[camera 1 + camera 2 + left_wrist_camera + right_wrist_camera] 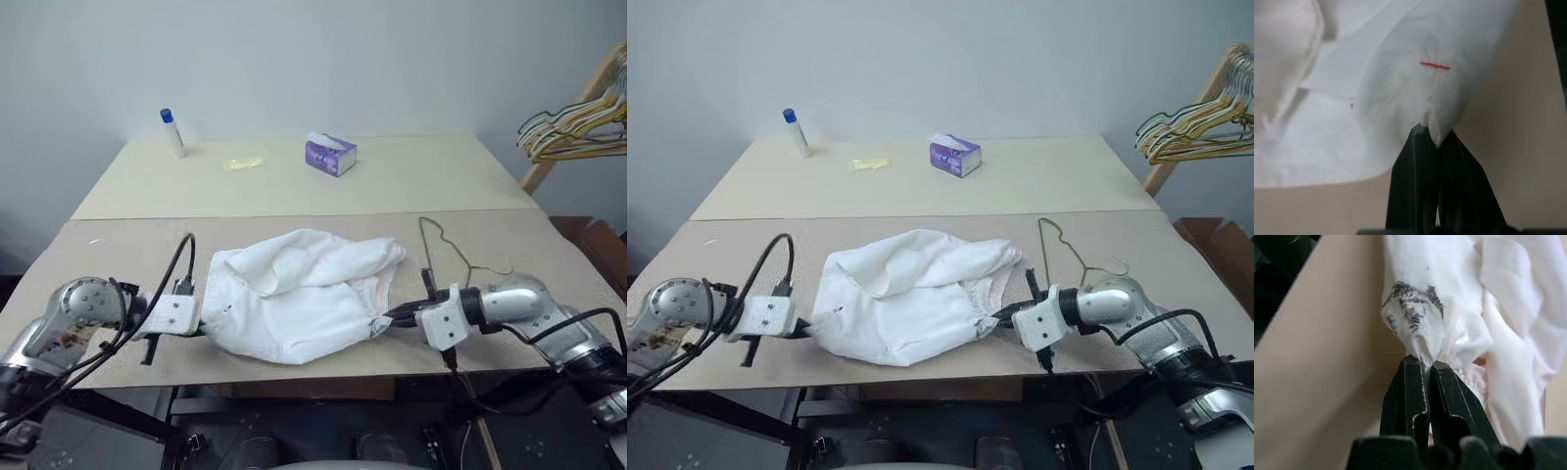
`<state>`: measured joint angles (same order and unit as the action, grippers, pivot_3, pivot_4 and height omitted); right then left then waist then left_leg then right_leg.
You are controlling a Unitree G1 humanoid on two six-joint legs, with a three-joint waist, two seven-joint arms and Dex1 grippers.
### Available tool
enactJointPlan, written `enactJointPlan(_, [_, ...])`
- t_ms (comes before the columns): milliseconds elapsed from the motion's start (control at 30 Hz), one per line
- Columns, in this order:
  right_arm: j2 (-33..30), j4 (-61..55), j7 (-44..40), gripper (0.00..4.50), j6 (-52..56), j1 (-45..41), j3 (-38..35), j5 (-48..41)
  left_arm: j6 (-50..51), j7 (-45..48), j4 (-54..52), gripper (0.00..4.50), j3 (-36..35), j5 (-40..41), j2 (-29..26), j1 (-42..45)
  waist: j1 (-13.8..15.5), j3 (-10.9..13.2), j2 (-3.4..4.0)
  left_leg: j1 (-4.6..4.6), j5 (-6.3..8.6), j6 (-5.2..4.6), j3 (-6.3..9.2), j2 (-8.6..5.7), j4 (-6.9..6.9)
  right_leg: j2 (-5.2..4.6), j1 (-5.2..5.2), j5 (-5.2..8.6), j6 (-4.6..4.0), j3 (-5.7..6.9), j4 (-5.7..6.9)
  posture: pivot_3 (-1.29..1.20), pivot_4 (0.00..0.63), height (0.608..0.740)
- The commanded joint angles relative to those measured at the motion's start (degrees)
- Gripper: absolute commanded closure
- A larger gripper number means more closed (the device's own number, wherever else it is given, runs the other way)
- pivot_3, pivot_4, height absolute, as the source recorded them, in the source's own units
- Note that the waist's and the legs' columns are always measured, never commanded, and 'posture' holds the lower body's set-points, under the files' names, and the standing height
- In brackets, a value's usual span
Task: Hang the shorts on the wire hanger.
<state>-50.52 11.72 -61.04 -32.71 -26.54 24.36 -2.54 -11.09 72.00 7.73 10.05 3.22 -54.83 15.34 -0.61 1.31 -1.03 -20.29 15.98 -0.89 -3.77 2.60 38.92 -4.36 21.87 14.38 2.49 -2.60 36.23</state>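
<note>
Item: shorts (299, 294), white, rumpled, lying across the near part of the table (411, 181), stretched between two grippers. Left gripper (1432, 134): at the shorts' left end, fingers (1413, 181) pinched tight on a fold of cloth beside a short red stitch; cloth bunches up between the tips. Right gripper (1425, 363): at the shorts' right end, fingers (1454, 401) pressed together on a gathered corner carrying dark grey smudging; pink lining shows just beside it. Hanger (443, 245): thin bare wire, flat on the table just right of the shorts, its far corner behind the right gripper, not touching the cloth as far as can be told. Beyond the shorts, at the table's far side: purple tissue box (330, 154) roughly straight behind them; small yellowish piece (242, 164) to its left; white bottle with blue cap (172, 132) further left. Far right of the shorts, off the table: bunch of coloured hangers (578, 127) on a wooden rack (573, 113)
</note>
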Motion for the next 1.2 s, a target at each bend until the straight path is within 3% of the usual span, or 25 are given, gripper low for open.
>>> enactJointPlan(33, [5.7, 9.1, 3.8, 4.50, 2.9, -10.6, -4.6, 1.3, 1.9, -8.5, 4.7, 4.46, -2.8, -0.2, 6.6, 9.8, 0.0, 0.0, -0.05, 0.02, -0.01, 0.01, 0.01, 0.00, 0.02, 0.01, -0.01, 0.00, 0.00, 0.00, 0.03, 0.09, 0.000, 0.740])
enactJointPlan(167, [13.9, 28.9, 17.8, 4.50, 6.1, -27.9, -6.8, 8.9, 3.8, -27.0, 20.6, 4.46, -4.2, -6.0, 16.4, 28.2, 0.3, 0.0, -0.13, -0.19, -0.14, 0.20, 0.12, -0.08, 0.05, 0.08, 0.22, -0.16, 0.01, 0.00, 0.12, 0.09, 0.000, 0.740])
enactJointPlan(267, [19.8, 46.6, 42.5, 4.50, 11.0, -44.4, -6.5, 17.5, 1.7, -48.9, 40.4, 4.46, -5.3, -11.5, 21.5, 47.7, 0.5, 0.0, -0.22, -0.61, -0.24, 0.36, 0.20, -0.16, 0.06, 0.01, 0.71, -0.17, 0.01, 0.05, 0.35, 0.09, 0.000, 0.740])
enactJointPlan(367, [23.5, 55.4, 63.4, 4.50, 13.6, -55.4, -10.0, 18.8, -1.8, -70.7, 53.7, 4.46, -5.6, -16.2, 22.5, 62.1, 0.7, -0.1, -0.25, -1.70, -0.79, 1.31, 0.29, -0.21, -0.09, -0.04, 1.92, -0.20, -0.01, 0.05, 0.71, 0.09, 0.000, 0.740])
enactJointPlan(433, [24.3, 57.4, 73.4, 4.50, 10.3, -58.7, -12.0, 19.4, -4.5, -79.8, 58.2, 4.46, -5.8, -17.9, 22.2, 67.4, 1.0, -0.1, -0.25, -2.26, -0.86, 1.45, 0.36, -0.30, -0.31, -0.09, 2.68, -0.19, -0.01, 0.05, 0.77, 0.09, 0.000, 0.740])
enactJointPlan(533, [23.9, 57.9, 81.7, 4.50, 3.3, -59.5, -12.8, 21.3, -10.6, -86.7, 61.0, 4.46, -6.6, -18.7, 21.1, 71.5, 1.3, -0.1, -0.25, -2.25, -0.83, 1.51, 0.40, -0.67, -0.97, -0.39, 2.99, -0.19, -0.01, 0.13, 0.73, 0.08, 0.000, 0.740])
enactJointPlan(633, [23.1, 58.2, 79.3, 4.50, -1.4, -55.8, -12.0, 22.7, -15.6, -82.6, 60.7, 4.46, -7.1, -17.5, 21.2, 70.2, 1.2, -0.1, -0.27, -2.42, -0.82, 1.50, 0.34, -0.91, -1.04, -0.61, 3.00, -0.19, 0.00, 0.23, 0.44, 0.07, 0.000, 0.740])
enactJointPlan(767, [20.7, 57.2, 67.6, 4.50, -9.7, -46.4, -10.5, 22.8, -24.7, -66.9, 53.6, 4.46, -6.1, -14.3, 21.5, 58.3, 1.2, -0.2, -0.25, -2.04, -0.80, 1.42, 0.34, -1.03, -0.99, -0.75, 2.09, -0.18, 0.33, 0.46, -0.25, 0.07, 0.000, 0.740])
enactJointPlan(833, [18.6, 55.9, 58.7, 4.50, -14.8, -40.7, -9.3, 22.4, -24.9, -54.7, 44.8, 4.46, -6.4, -8.4, 20.7, 49.0, 0.9, -0.2, -0.23, -1.94, -0.94, 1.27, 0.32, -1.08, -0.96, -0.81, 1.83, -0.27, 0.51, 0.48, -0.45, 0.07, 0.000, 0.740])
enactJointPlan(933, [16.3, 54.4, 49.4, 4.50, -19.9, -35.0, -8.5, 21.7, -18.2, -40.0, 29.9, 4.46, -7.0, 0.0, 18.5, 37.2, -0.6, -0.1, -0.22, -1.92, -0.97, 1.26, 0.37, -1.07, -0.74, -0.82, 1.79, -0.29, 0.53, 0.44, -0.24, 0.07, 0.000, 0.740])
enactJointPlan(1033, [13.6, 53.2, 43.7, 4.50, -24.2, -29.2, -5.7, 24.2, -10.3, -27.0, 13.4, 4.46, -5.9, 5.4, 12.6, 23.0, -2.6, -0.1, -0.21, -2.27, -0.97, 1.25, 0.40, -0.99, -0.38, -0.78, 2.23, -0.31, 0.54, 0.36, 0.08, 0.07, 0.000, 0.740])
enactJointPlan(1167, [10.7, 51.6, 43.9, 4.50, -27.2, -23.7, -1.5, 30.8, -1.2, -17.5, -1.0, 4.46, -4.6, 7.8, 6.0, 8.7, -4.0, -0.2, -0.20, -1.94, -0.84, 1.02, 0.44, -0.87, -0.23, -0.71, 2.04, -0.30, 0.54, 0.10, 0.34, 0.07, 0.000, 0.740])
enactJointPlan(1200, [10.2, 51.2, 45.0, 4.50, -27.3, -22.8, -0.8, 32.4, 1.6, -15.7, -3.8, 4.46, -4.0, 8.0, 4.5, 6.0, -4.0, -0.1, -0.19, -1.66, -0.58, 0.57, 0.45, -0.87, -0.23, -0.71, 1.73, -0.29, 0.52, 0.02, 0.42, 0.07, 0.000, 0.740])
